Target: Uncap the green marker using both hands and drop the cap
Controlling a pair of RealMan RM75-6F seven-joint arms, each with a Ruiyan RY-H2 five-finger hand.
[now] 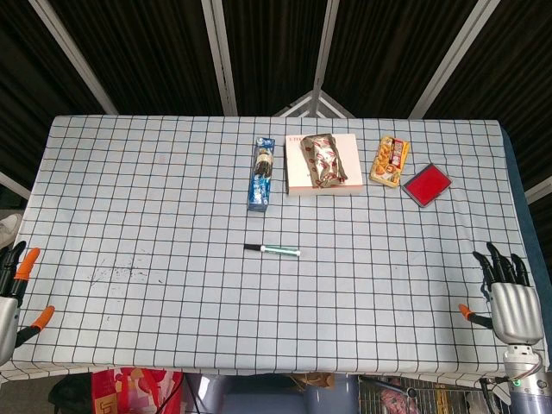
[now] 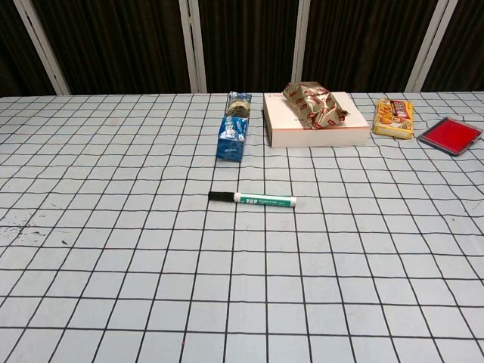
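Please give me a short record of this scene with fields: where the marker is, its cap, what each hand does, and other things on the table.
marker: green marker lying flat near the table's middle
cap: black, still on, pointing to the left side
left hand: at the left table edge, holding nothing
right hand: at the right table edge, fingers apart, holding nothing
behind the marker: blue packet, white box with a wrapped snack on it, yellow snack pack, red pad

Packs (image 1: 262, 173) well behind marker (image 1: 273, 250).
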